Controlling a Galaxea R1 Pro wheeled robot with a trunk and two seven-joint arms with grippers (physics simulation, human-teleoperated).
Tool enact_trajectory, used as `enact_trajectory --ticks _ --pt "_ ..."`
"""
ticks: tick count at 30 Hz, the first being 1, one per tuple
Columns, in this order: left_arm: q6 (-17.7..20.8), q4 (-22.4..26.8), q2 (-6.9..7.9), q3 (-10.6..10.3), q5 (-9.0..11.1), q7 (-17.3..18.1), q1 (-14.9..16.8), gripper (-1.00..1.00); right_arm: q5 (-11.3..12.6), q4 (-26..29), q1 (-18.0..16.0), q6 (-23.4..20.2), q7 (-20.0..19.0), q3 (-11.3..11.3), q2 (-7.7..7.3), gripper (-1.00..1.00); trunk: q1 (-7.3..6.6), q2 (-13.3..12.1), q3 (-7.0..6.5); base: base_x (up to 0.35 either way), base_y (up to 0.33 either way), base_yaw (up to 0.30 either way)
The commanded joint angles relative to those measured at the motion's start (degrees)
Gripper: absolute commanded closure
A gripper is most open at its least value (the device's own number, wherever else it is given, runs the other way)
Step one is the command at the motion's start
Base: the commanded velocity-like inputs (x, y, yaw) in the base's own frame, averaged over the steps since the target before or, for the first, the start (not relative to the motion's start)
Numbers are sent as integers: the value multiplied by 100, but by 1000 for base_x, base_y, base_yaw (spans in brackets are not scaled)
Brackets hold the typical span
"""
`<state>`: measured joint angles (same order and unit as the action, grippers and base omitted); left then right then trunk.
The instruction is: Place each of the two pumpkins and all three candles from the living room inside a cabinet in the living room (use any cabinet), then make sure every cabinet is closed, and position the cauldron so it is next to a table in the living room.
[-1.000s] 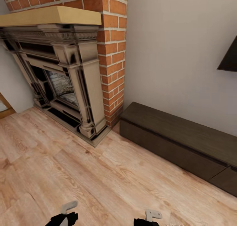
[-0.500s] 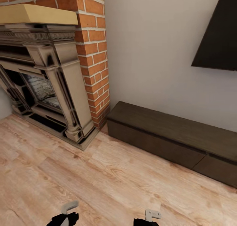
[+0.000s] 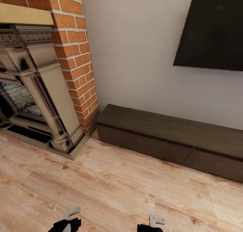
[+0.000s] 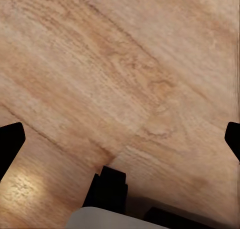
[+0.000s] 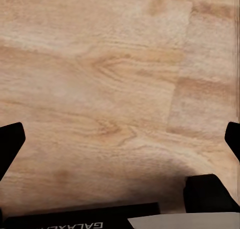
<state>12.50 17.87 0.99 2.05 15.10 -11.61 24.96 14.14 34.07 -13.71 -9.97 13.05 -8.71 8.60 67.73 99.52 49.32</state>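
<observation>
The cabinet (image 3: 168,137) is a long, low, dark brown unit against the pale wall, right of the brick fireplace, and its drawer fronts (image 3: 145,146) sit flush and shut. Its flat top is bare. The pumpkins, candles, cauldron and table are out of view. My left gripper (image 4: 120,139) hangs open over bare wood floor, its dark fingertips (image 4: 10,144) wide apart with nothing between them. My right gripper (image 5: 120,139) is open the same way over the floor. Both arms' ends (image 3: 67,220) (image 3: 153,223) show at the head view's lower edge, well short of the cabinet.
A brick chimney (image 3: 72,56) with an ornate dark fireplace surround (image 3: 37,100) and tan mantel (image 3: 23,14) stands at the left. A black wall-mounted screen (image 3: 212,29) hangs above the cabinet. Wood floor (image 3: 111,188) stretches between me and the cabinet.
The head view has swung right: fireplace and cabinet slid left in the picture and more of the black screen came in. Both arms keep their place in the view.
</observation>
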Motion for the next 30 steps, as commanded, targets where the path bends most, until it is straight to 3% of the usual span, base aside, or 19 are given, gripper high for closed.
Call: enact_trajectory --ticks 1,8,16,30 --pt "-1 -1 -1 -1 1 0 0 -100 0 -1 0 0 2 0 -1 -100 0 0 0 0 0 -280" --pt "7 -3 8 7 9 46 0 -100 4 -1 0 -10 1 12 -21 -100 0 0 0 0 0 -280" --pt "16 -4 38 22 18 396 0 -100 10 -3 0 -25 -20 59 -22 -100 0 0 -2 12 2 -280" --pt "7 -4 35 15 -3 431 0 -100 25 2 0 -22 -22 62 -16 -100 0 0 -30 115 96 -280"
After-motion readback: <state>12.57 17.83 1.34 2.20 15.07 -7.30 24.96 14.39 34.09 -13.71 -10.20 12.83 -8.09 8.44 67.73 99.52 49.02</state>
